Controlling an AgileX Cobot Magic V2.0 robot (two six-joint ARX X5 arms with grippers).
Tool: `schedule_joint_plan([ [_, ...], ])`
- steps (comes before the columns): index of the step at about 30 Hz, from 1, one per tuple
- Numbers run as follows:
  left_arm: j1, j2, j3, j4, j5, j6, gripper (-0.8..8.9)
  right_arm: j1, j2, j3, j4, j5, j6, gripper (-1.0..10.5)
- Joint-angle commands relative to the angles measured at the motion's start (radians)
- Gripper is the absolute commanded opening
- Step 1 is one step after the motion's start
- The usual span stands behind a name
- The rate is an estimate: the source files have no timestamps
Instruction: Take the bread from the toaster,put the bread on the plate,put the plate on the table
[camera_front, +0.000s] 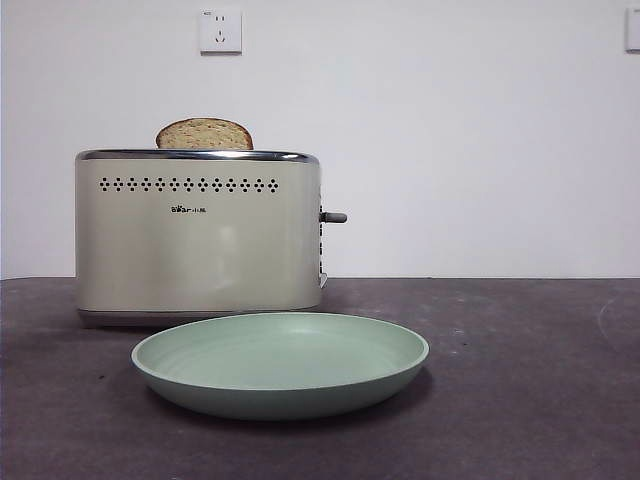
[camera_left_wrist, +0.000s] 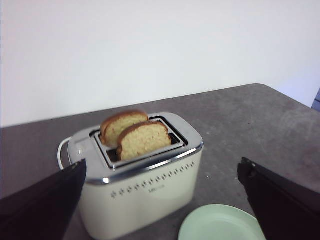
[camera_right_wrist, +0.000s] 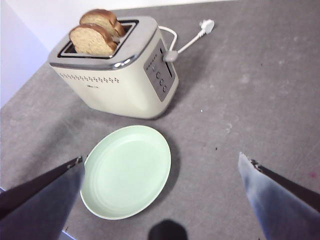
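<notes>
The cream toaster (camera_front: 198, 238) stands on the dark table (camera_front: 520, 380), left of centre in the front view. Two bread slices stand upright in its slots (camera_left_wrist: 144, 140) (camera_right_wrist: 92, 40); from the front only one domed top (camera_front: 204, 134) shows above the chrome rim. The pale green plate (camera_front: 280, 362) lies flat on the table just in front of the toaster, with nothing on it. My left gripper (camera_left_wrist: 162, 167) hangs open above and in front of the toaster. My right gripper (camera_right_wrist: 160, 159) is open, high up, short of the plate (camera_right_wrist: 127, 170). Neither arm appears in the front view.
The toaster's grey lever (camera_front: 333, 217) sticks out on its right side. Its white cord and plug (camera_right_wrist: 202, 26) lie on the table behind it. A wall socket (camera_front: 220, 30) sits on the white wall behind the toaster.
</notes>
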Motion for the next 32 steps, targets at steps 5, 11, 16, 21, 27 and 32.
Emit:
schedule_joint_plan([
  [5,-0.036,0.169,0.002,0.158,0.055,0.069,6.64,0.002,0.039,0.002,-0.012,-0.002,-0.004,5.4],
  [11,-0.081,0.347,0.002,0.328,0.062,0.122,6.64,0.002,0.059,0.002,-0.013,-0.002,-0.004,5.4],
  [16,-0.112,0.515,0.003,0.480,0.062,0.122,6.64,0.002,0.061,0.002,-0.014,-0.002,-0.004,5.4],
  [21,-0.141,0.652,0.003,0.609,0.057,0.137,6.64,0.002,0.061,0.002,-0.027,-0.001,-0.004,5.4],
  [27,-0.166,0.772,0.003,0.695,0.025,0.175,6.64,0.002,0.061,0.002,-0.045,-0.001,-0.005,5.4],
  [32,-0.181,0.851,0.003,0.732,0.013,0.201,6.64,0.002,0.061,0.002,-0.060,-0.001,-0.005,5.4],
])
